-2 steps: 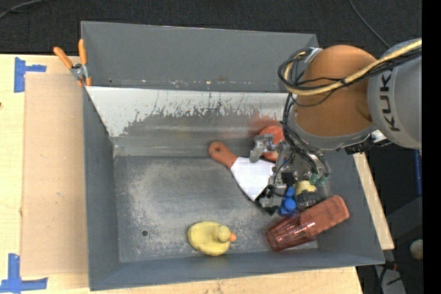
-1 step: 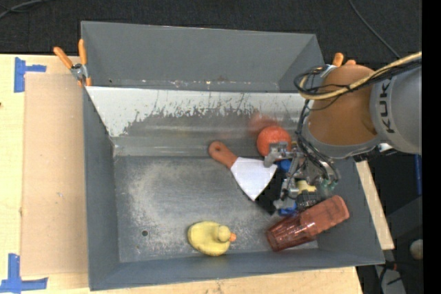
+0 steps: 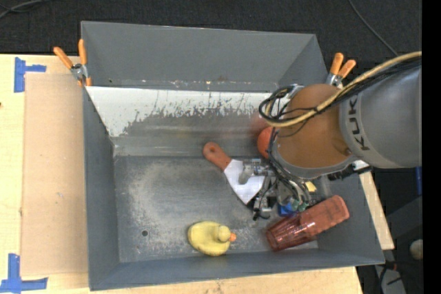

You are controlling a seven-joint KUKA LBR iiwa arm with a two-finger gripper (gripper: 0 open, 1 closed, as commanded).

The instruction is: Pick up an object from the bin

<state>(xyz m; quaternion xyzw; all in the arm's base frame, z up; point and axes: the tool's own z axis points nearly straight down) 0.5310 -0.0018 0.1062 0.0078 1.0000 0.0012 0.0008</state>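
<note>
My gripper (image 3: pixel 265 200) hangs low in the right half of the bin, under the arm's orange cover. Its lower end sits at the right edge of a white flat blade with an orange handle (image 3: pixel 231 167), which lies slanted on the bin floor. A dark red see-through plastic bottle (image 3: pixel 307 222) lies on its side just right of and below the gripper. A yellow rubber duck (image 3: pixel 209 239) sits near the front wall, to the gripper's lower left. An orange round thing (image 3: pixel 264 140) peeks out behind the arm.
The arm and its cables cover the bin's right back corner. Small blue and dark bits (image 3: pixel 288 204) lie between the gripper and the bottle. The left half of the bin floor is bare metal.
</note>
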